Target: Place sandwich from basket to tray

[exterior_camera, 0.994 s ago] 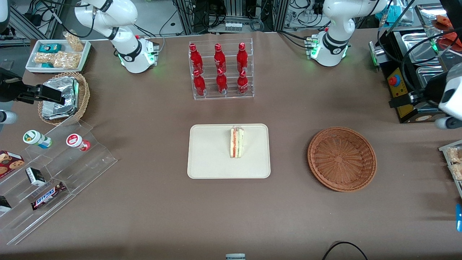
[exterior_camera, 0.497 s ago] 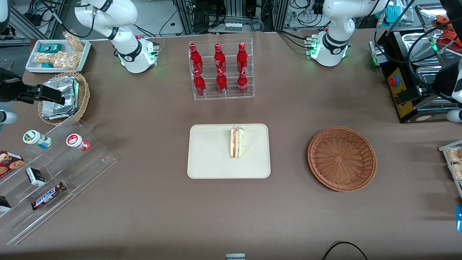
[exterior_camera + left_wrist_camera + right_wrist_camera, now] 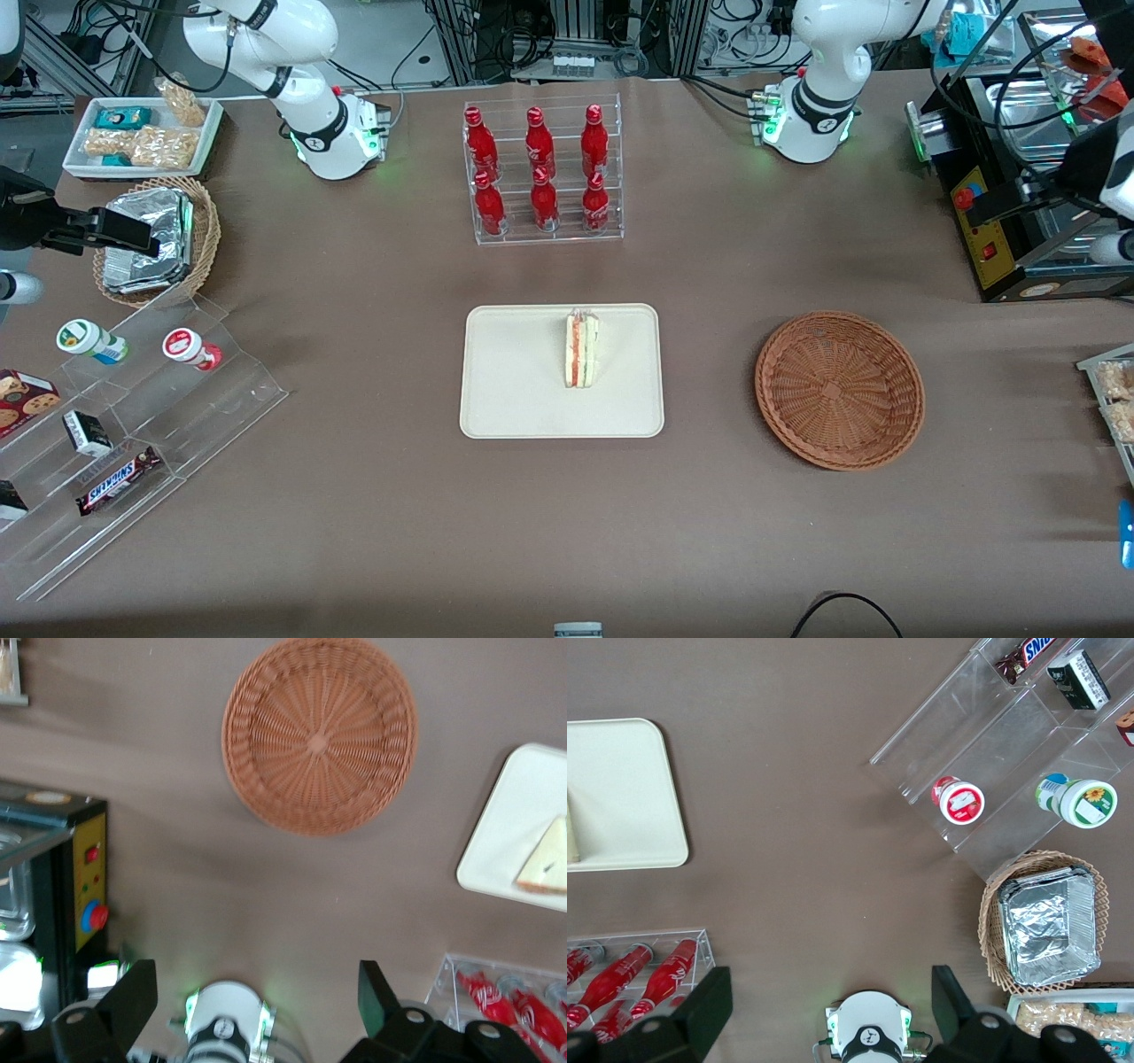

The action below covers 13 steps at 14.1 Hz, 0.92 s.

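The triangular sandwich (image 3: 582, 349), white bread with red-orange and green layers, stands on the smooth cream tray (image 3: 514, 399). The round woven wicker basket (image 3: 839, 389) sits empty. The gripper (image 3: 257, 997) hangs high toward the working arm's end, fingers wide apart, holding nothing.

The gripper (image 3: 257, 992) is held wide open, high over the counter (image 3: 266, 886). The basket (image 3: 319, 734) is seen empty; the sandwich (image 3: 545, 859) is parked on the tray (image 3: 505, 833).

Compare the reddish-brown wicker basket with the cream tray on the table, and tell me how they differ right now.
The basket is round, woven and reddish-brown; the tray is rectangular, smooth and cream with rounded corners. The basket holds nothing, while the tray carries the sandwich, standing on edge. The basket lies toward the working arm's end of the table; the tray sits mid-table, nearer the camera than the red bottles. Both are shallow and rest flat on the table. The gripper hangs open, high above the table.
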### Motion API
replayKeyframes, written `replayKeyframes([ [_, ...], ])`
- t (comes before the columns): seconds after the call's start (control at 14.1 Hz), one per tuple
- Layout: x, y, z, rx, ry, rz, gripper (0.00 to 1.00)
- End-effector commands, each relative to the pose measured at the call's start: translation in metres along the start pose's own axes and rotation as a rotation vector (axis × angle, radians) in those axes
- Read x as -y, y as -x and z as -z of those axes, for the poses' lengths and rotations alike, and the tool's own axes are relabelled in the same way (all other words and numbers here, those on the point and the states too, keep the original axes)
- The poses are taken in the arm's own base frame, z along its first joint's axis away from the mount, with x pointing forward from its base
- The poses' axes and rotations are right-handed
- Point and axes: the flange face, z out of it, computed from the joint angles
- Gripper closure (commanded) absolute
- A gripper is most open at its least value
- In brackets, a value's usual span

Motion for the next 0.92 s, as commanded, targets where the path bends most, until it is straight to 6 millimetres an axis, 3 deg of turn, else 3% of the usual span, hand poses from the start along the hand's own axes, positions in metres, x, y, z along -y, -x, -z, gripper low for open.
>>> replayKeyframes([
  [0.0,-0.004,0.021,-0.019,-0.06,-0.02,-0.01,0.0],
  [0.14,-0.022,0.019,-0.024,-0.08,-0.067,-0.042,0.0],
  [0.85,-0.028,0.018,-0.002,-0.115,-0.035,-0.049,0.0],
])
